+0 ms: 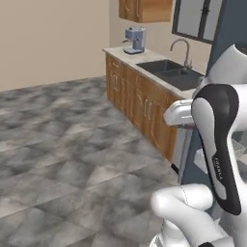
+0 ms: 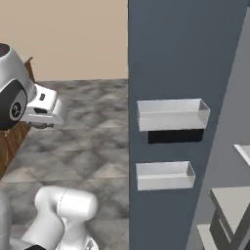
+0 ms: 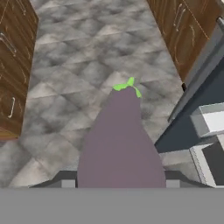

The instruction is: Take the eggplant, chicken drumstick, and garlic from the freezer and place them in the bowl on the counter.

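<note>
A: Grey marbled tile floor (image 1: 62, 140), matte, mottled light and dark; plain beige wall behind. Wooden cabinets carry the pale stone counter (image 1: 120, 52), with a black sink (image 1: 173, 73) set in and a curved metal tap (image 1: 182, 50) over it.

B: Anything on the counter top?

A: Small blue-grey coffee machine (image 1: 134, 39) at the far end. Wood wall cupboard (image 1: 144, 9) above it.

B: Freezer?

A: Freezer (image 2: 166, 58) door stands open, flat slate-blue panel. Two boxy translucent white bins (image 2: 172, 114) on its inner face, one above the other. Light grey shelf edges at far right.

B: End effector?

A: End effector (image 3: 120, 183) is clamped on the eggplant (image 3: 120, 140), one dark finger (image 3: 65, 180) on each side of its wide base. Eggplant smooth, dull purple-grey, pear-shaped, tapering to a bright green stalk. It hangs over the floor, between cabinet fronts and beside the freezer door.
</note>
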Robot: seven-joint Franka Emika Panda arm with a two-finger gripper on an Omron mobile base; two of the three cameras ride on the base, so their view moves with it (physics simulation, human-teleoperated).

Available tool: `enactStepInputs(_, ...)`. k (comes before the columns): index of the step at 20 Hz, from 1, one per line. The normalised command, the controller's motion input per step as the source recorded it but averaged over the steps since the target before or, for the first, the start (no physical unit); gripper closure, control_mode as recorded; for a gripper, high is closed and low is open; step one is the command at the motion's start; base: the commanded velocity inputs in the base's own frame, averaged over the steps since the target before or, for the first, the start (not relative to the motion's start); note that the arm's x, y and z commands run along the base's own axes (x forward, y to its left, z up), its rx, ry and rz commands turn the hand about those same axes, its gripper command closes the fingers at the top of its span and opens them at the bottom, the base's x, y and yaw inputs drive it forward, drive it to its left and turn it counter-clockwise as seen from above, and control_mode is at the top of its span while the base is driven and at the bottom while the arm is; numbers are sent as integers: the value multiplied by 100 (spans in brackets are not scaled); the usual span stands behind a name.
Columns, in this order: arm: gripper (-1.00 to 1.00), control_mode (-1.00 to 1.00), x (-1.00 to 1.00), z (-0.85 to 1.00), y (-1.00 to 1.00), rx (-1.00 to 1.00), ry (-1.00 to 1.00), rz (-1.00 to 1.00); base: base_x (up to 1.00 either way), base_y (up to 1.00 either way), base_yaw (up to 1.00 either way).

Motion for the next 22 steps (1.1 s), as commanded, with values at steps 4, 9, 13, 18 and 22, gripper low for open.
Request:
enactStepInputs(4,100,100,0,0,0,0,0,0,68,71,13)
enactStepInputs(9,100,100,0,0,0,0,0,0,100,86,-4)
enactStepInputs(13,100,100,0,0,0,0,0,0,97,57,-10)
enactStepInputs(18,100,100,0,0,0,0,0,0,59,5,-47)
enactStepInputs(22,100,100,0,0,0,0,0,0,29,11,-72)
